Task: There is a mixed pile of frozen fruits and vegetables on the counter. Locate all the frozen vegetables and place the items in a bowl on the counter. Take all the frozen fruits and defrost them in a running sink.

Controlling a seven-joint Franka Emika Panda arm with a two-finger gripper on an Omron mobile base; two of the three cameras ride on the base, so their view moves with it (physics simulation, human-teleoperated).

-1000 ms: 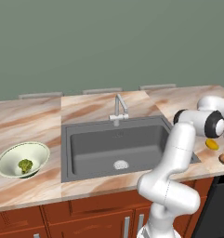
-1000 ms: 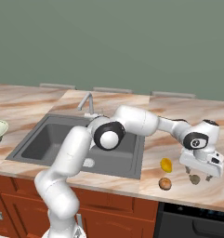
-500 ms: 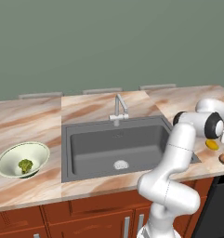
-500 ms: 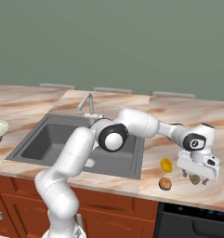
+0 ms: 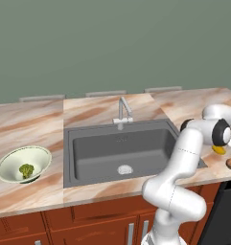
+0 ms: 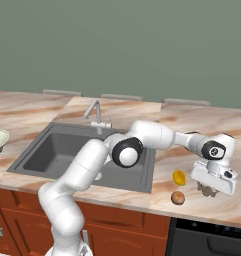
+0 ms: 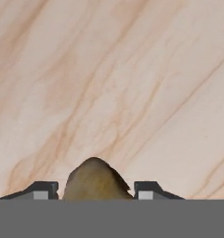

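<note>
My gripper (image 7: 97, 189) is down on the counter (image 6: 202, 125) at the far right. Its fingertips (image 7: 44, 189) press in on either side of a dark brown lump (image 7: 97, 179), one of the frozen vegetables, which rests on the marble. The lump (image 6: 208, 190) peeks out beneath the white hand in the right base view. Left of it lie the frozen fruits: a yellow-orange oval (image 6: 178, 177) and a brown roundish piece (image 6: 178, 198). The pale bowl (image 5: 11, 160) stands left of the sink (image 5: 119, 148) with a green floret (image 5: 26, 170) inside.
The silver faucet (image 5: 122, 111) rises behind the basin, and its drain (image 5: 125, 169) is bare. The counter's front edge runs just below the two fruits. A dark appliance (image 6: 207, 242) sits under the counter at the right.
The hand has sunk slightly toward the counter, and its fingers have closed in from wide apart onto the dark brown lump. The fruits and the bowl have not moved.
</note>
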